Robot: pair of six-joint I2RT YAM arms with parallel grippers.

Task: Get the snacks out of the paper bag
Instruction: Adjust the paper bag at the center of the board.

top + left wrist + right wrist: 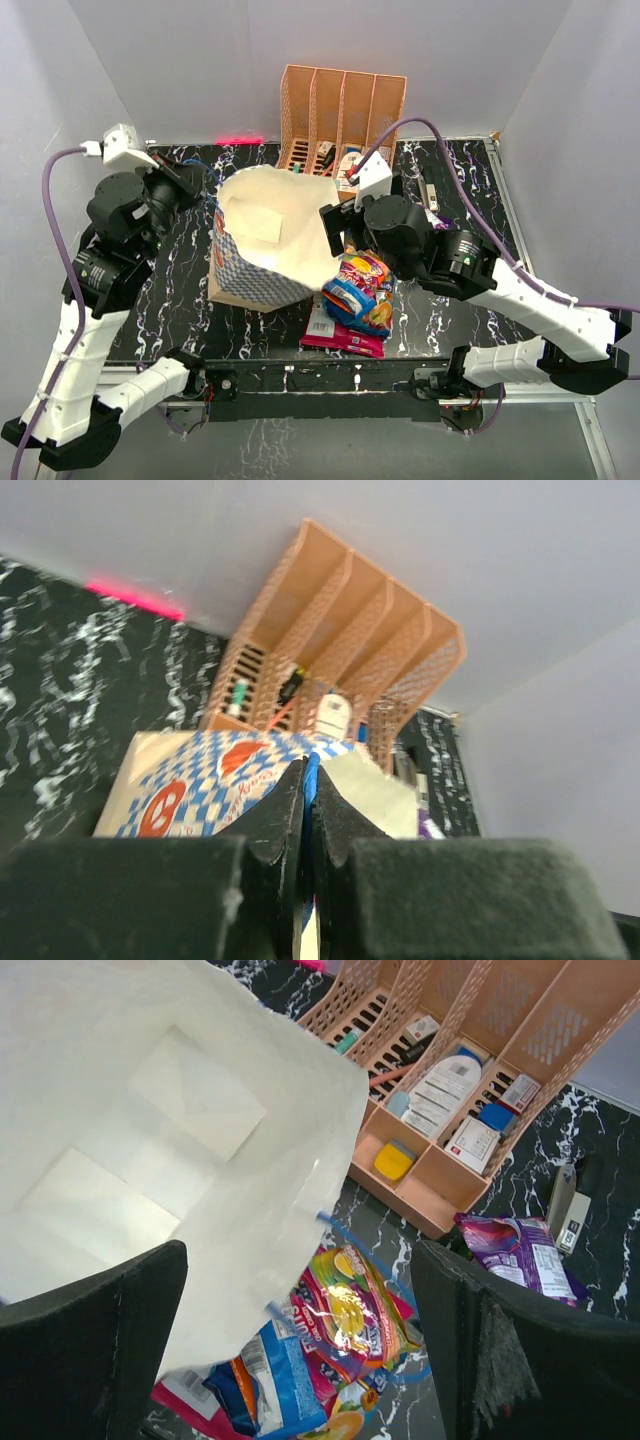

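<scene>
Left end effector point(308, 785) pinches the paper bag point(190, 780) handle

Orange organizer standing at the back of the marbled bench

An orange slotted organizer point(343, 112) is standing upright at the back edge of a black, white-veined bench point(170, 300), its four compartments opening toward the front. Small items are sitting in its slots: a white labelled bottle point(440, 1095), a yellow block point(393, 1160), a blue box point(497, 1115) and a white-and-red box point(472, 1140). A red streak of light point(238, 140) is glowing just left of it, and a slim beige object point(566, 1200) is lying on the bench to its right.
</scene>
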